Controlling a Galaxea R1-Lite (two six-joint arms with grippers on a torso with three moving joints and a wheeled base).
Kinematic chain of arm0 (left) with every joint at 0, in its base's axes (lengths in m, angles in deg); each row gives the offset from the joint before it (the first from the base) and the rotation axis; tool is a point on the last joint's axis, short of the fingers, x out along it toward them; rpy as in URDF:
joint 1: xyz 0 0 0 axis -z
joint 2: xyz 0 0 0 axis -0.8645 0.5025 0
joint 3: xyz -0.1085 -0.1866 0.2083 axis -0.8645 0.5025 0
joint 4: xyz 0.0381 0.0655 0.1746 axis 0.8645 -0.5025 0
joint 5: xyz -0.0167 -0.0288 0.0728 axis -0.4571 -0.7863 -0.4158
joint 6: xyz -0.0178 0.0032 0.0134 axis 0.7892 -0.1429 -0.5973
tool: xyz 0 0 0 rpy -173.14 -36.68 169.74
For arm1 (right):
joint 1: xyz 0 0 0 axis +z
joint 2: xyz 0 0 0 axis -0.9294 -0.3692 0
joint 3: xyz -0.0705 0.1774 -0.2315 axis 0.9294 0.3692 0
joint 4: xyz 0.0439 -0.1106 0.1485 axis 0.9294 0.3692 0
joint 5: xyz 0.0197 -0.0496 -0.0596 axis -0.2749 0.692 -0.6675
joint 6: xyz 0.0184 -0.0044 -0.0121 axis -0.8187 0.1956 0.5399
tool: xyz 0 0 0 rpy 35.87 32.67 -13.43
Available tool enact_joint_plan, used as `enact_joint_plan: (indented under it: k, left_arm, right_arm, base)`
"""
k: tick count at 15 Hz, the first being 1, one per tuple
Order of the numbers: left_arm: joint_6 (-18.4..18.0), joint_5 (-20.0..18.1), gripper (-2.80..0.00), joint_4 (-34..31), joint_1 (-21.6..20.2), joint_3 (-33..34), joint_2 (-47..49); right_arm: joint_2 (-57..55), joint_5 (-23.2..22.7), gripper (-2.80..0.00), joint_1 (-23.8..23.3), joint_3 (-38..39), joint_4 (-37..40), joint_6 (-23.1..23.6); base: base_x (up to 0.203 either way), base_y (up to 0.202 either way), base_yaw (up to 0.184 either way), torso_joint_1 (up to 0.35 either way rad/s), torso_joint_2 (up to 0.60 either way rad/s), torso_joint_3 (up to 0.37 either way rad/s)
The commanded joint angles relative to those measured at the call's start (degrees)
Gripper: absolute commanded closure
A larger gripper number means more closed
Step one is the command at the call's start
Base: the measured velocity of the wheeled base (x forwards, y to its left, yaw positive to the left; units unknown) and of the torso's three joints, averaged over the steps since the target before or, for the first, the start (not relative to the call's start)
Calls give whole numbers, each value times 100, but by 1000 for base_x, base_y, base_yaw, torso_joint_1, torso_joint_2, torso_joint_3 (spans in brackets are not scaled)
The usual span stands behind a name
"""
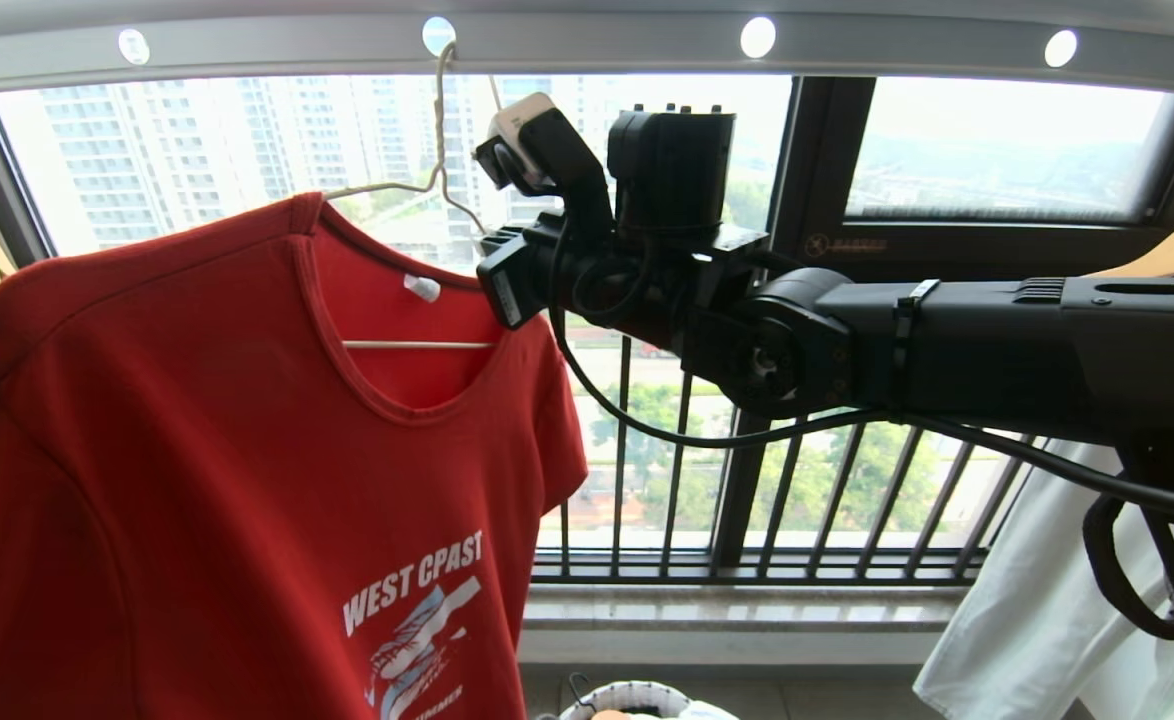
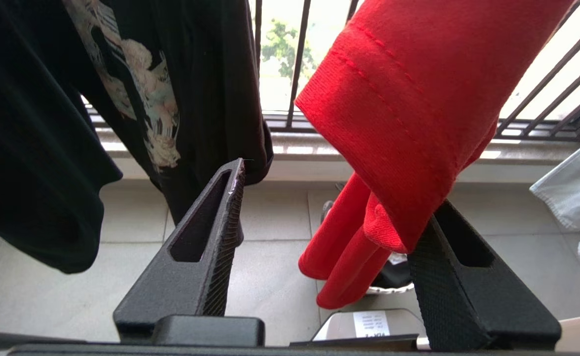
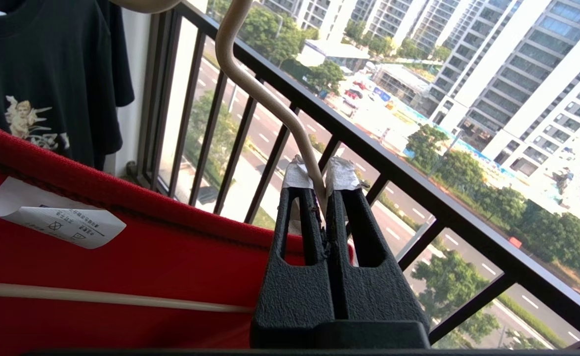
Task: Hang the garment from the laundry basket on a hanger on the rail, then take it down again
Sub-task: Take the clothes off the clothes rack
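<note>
Head view: red knit garment (image 1: 197, 450) draped over thin cream wire hanger (image 1: 417, 190), filling left half of frame; long hook threaded through a round hole in flat grey metal rail (image 1: 587, 45) across top. Black right gripper (image 1: 492, 265) at centre, against the wire. White basket rim (image 1: 627, 695) at bottom edge.

Left wrist view: ribbed black left gripper (image 2: 329, 217) spread apart, red sleeve hem brushing one finger; black printed T-shirt (image 2: 122, 99) at upper left.

Right wrist view: textured fingers pinched tight on the wire.

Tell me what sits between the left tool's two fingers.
Left wrist view: the red sleeve hem hangs between them, with floor behind. The red T-shirt sleeve drapes against one finger; the left tool is open.
</note>
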Motion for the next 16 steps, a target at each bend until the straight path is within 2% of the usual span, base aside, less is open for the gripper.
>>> enact_joint_plan:
  k: [1, 4, 12, 13, 16]
  left_arm:
    - [13, 13, -280, 471, -1, -4, -58]
    - [101, -16, -280, 1064, -8, -7, -151]
    - [104, -76, -280, 1080, -8, 133, -151]
    - [101, -76, -280, 1074, -8, 133, -151]
    - [101, -76, -280, 1072, -8, 134, -151]
  right_arm:
    - [-9, -4, 0, 2, 0, -19, 31]
    - [-11, 5, 0, 2, 9, -28, 137]
    - [-27, 47, 0, 11, 9, -41, 295]
    - [-35, 43, -280, 11, 9, -99, 308]
    - [-47, 40, -280, 16, 25, -200, 313]
  base:
    - [0, 0, 0, 0, 0, 0]
    - [0, 0, 0, 0, 0, 0]
    - [0, 0, 0, 0, 0, 0]
    - [0, 0, 0, 0, 0, 0]
    - [0, 0, 0, 0, 0, 0]
